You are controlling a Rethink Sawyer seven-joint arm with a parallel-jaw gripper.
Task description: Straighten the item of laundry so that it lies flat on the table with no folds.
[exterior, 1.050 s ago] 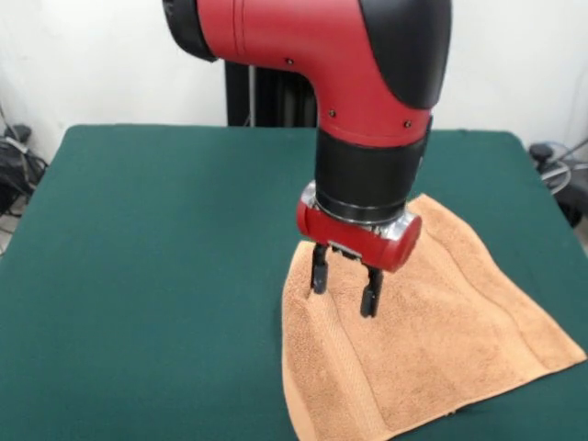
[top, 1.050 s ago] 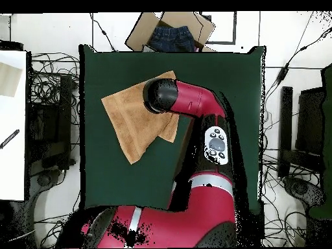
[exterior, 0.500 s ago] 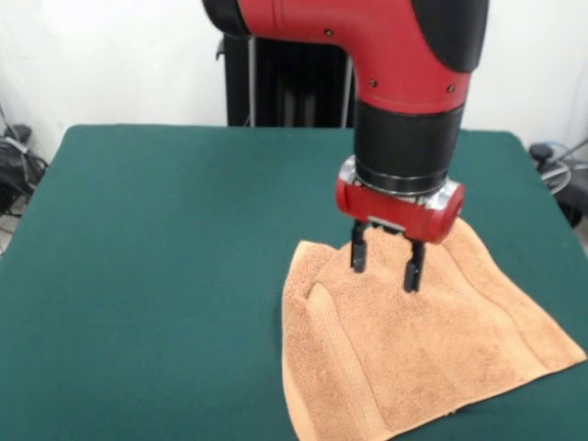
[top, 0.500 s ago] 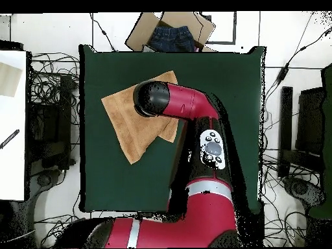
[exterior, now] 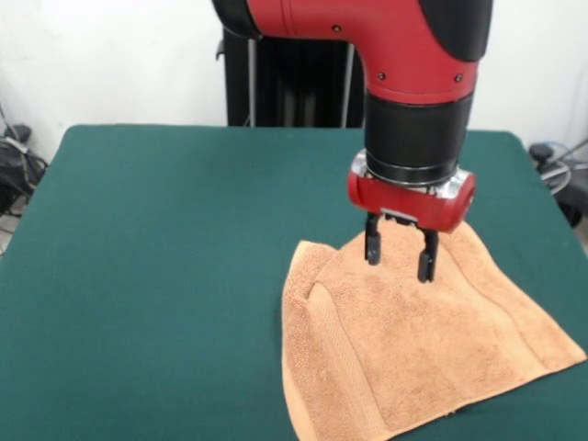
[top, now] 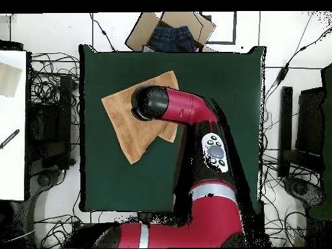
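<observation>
Fingers (exterior: 372, 248) spread moderately apart, gripping nothing, tips hanging well above the towel (exterior: 413, 349). Gripper (exterior: 399, 255) poised over the middle of the towel. Best done by descending onto a single layer at the fold beside the left border ridge, pinching only the top layer, then drawing it outward and low. Towel spread mostly flat on the table (exterior: 165, 257), toward the right near corner, left edge doubled over.
</observation>
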